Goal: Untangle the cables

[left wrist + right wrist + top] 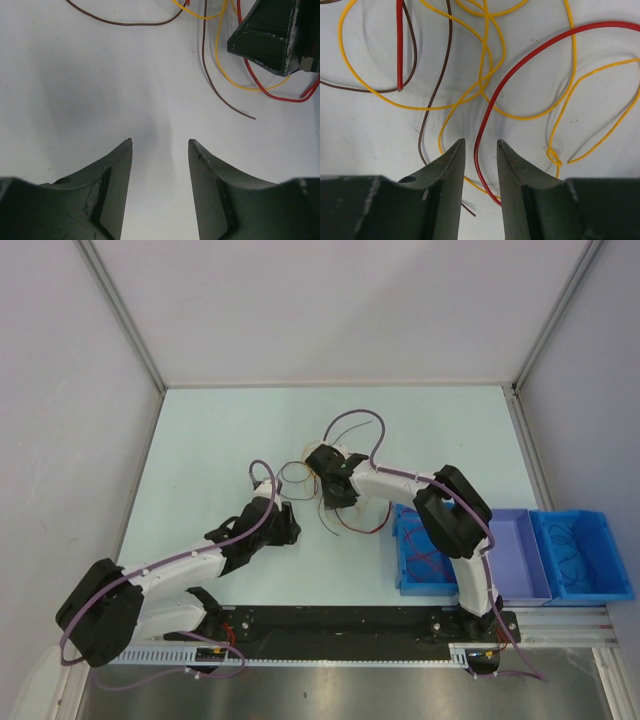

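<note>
The cables [345,522] lie as a loose tangle on the pale table, in the middle. In the right wrist view, red [520,65], yellow [370,95] and brown [437,85] strands loop over one another. My right gripper [481,142] is down over the tangle. Its jaws stand narrowly apart, and the red strand runs between them without being pinched. My left gripper [160,142] is open over bare table to the left of the bunch, with nothing between its fingers. In the left wrist view, brown [220,92], yellow [223,75] and red [270,92] strands lie ahead, beside the right gripper [272,40].
Three bins stand in a row at the right edge: a blue one [408,575] with wires in it, a lavender one [520,555], and another blue one [585,555] holding wires. Grey walls close in the table at the back and sides.
</note>
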Action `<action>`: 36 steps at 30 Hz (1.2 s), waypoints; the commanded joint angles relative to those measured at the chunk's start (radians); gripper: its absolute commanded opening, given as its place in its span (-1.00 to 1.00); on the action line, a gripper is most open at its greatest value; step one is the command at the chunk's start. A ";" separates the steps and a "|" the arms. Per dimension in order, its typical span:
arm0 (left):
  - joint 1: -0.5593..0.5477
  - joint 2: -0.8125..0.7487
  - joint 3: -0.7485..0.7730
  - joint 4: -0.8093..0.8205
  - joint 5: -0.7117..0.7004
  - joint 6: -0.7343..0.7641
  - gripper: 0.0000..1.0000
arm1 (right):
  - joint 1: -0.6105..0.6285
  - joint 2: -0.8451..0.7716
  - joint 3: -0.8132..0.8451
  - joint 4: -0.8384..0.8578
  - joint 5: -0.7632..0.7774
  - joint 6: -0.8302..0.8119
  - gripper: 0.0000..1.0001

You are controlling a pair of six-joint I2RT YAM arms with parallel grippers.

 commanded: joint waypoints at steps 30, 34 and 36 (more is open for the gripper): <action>0.007 0.020 0.026 0.033 0.008 -0.014 0.02 | 0.026 -0.415 0.269 -0.231 0.175 -0.093 -1.00; 0.005 0.020 0.028 0.029 0.007 -0.015 0.01 | 0.026 -0.493 0.339 -0.238 0.169 -0.129 -1.00; 0.005 0.020 0.026 0.028 0.005 -0.015 0.01 | 0.036 -0.540 0.374 -0.229 0.158 -0.163 -1.00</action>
